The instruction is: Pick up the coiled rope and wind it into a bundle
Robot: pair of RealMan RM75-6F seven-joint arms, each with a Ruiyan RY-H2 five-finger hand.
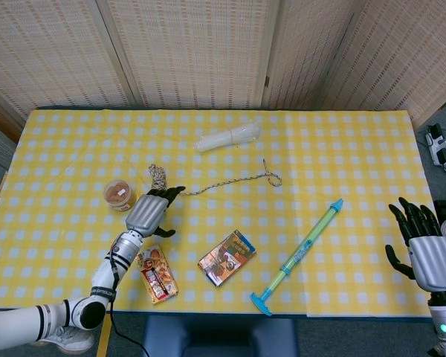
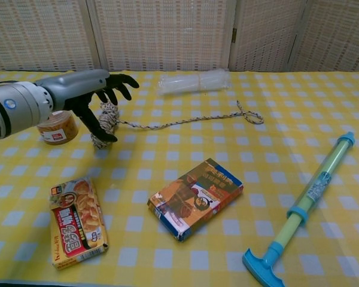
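A bench (image 1: 357,149) draped in a yellow-and-white checked cloth carries the scene, set before woven-panel screens (image 1: 193,52). The left robot hand (image 1: 150,210), silver-backed with black fingers (image 2: 121,84), hovers over the coiled end of the speckled cord rope (image 2: 103,128) at the bench's left-centre, its fingers spread apart and grasping nothing. The rope's loose tail runs rightward across the cloth to a small loop (image 2: 251,116). The right robot hand (image 1: 424,242) waits off the bench's right edge, fingers splayed and empty; the chest view does not show it. A long green-and-blue plastic water pump toy (image 2: 305,206) lies diagonally at the right. A clear rolled bundle of plastic (image 2: 194,81) sits near the far edge. An orange-and-blue printed carton (image 2: 195,197) lies near the front centre, a red-and-yellow snack box (image 2: 76,221) to its left. A small round tub with a clear lid (image 1: 120,195) stands just left of the coil.
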